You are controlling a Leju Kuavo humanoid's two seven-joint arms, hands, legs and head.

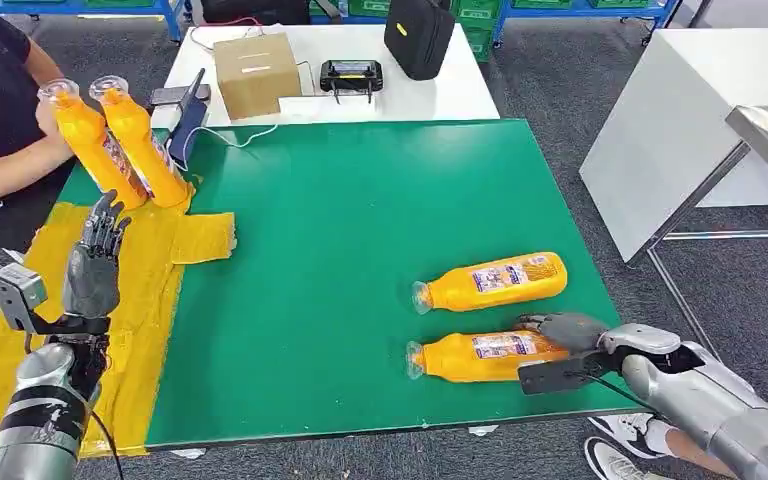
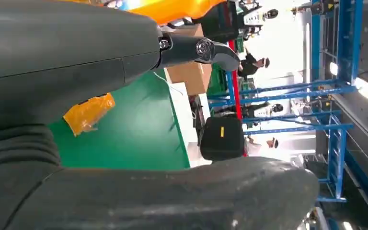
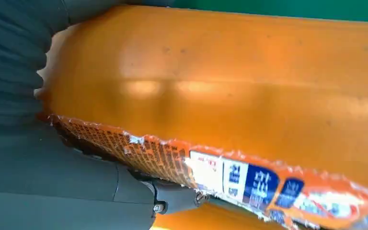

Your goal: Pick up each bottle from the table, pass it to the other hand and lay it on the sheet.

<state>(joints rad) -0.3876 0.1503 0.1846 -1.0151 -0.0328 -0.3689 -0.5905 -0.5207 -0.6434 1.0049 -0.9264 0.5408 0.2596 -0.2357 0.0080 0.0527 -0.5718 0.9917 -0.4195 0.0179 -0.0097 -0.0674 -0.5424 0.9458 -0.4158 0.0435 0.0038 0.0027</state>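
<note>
A green desk (image 1: 360,200) holds two orange bottles lying on their sides near its right front edge. The robot's right hand (image 1: 560,330) wraps its fingers (image 3: 172,199) around the base of the nearer bottle (image 1: 485,356); the farther bottle (image 1: 490,282) lies just beyond it. The left hand (image 1: 95,265) is raised over the yellow sheet (image 1: 150,290), fingers apart and empty. A person (image 1: 0,110) is behind two more bottles (image 1: 120,145) standing upright at the sheet's far end.

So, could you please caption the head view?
Right hand grasps the near orange bottle on the green mat.
</note>
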